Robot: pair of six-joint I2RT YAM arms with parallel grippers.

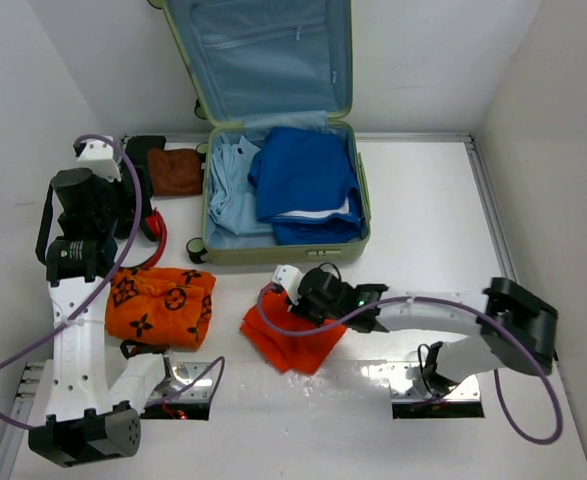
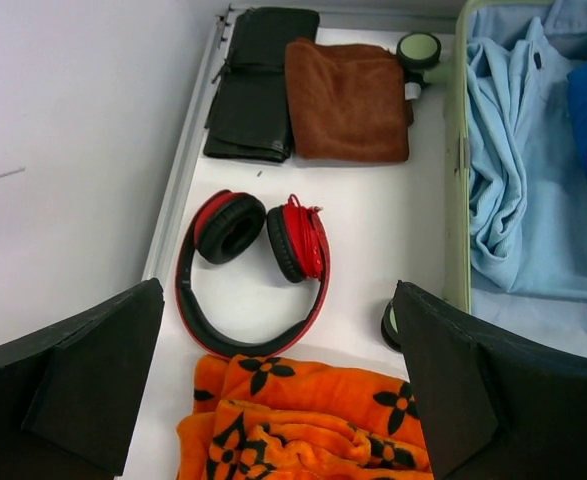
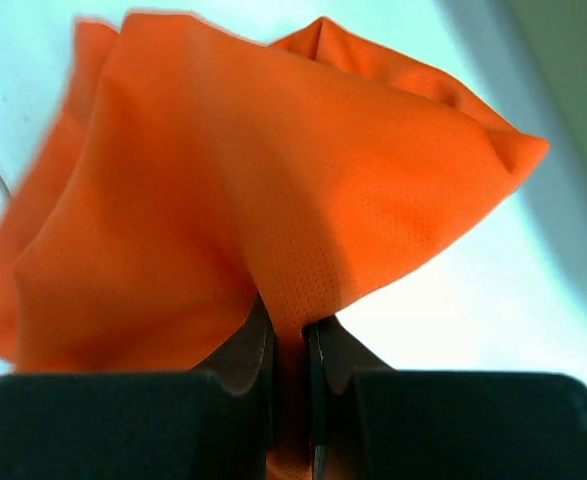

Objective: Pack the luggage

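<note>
The luggage (image 1: 285, 257) lies open at the middle of the counter's far edge. Its lid stands against the back wall, so its long axis runs from left to right. A blue garment (image 1: 308, 185) and a light blue shirt (image 1: 231, 190) already lie in the base.

Your right pincer (image 3: 291, 335) sits just in front of the case's near wall, clenched on a fold of the orange mesh cloth (image 3: 273, 200). From there the open base lies straight ahead, toward the far edge. The coming move likely turns on lifting the cloth over that near wall.

Your left pincer (image 2: 278, 385) hangs released above the red headphones (image 2: 253, 270), near the left edge and beside the case's left wall.
</note>
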